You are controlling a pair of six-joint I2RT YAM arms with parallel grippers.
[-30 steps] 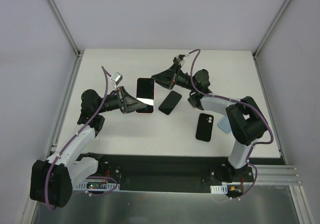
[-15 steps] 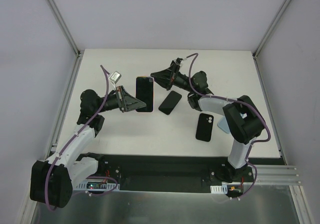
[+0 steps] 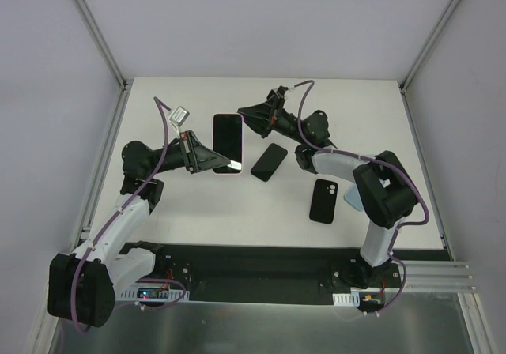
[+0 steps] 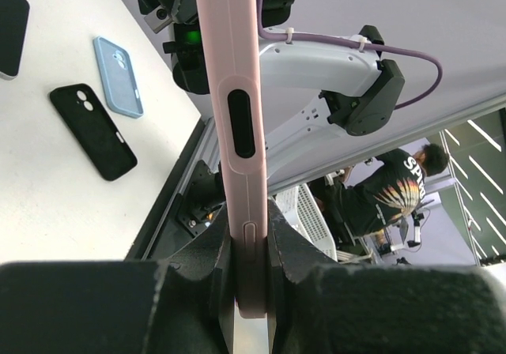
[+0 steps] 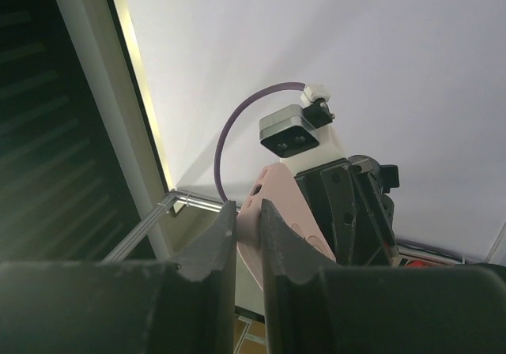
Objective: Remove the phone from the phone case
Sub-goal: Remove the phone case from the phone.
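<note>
White table, both arms reaching into the middle. The phone, still in its pink phone case, is held between them. The left gripper is pinched tight on its near end and the right gripper is squeezing the far corner. A spare black phone, black case and blue case lie to the right.

White table, pale grey walls
</note>
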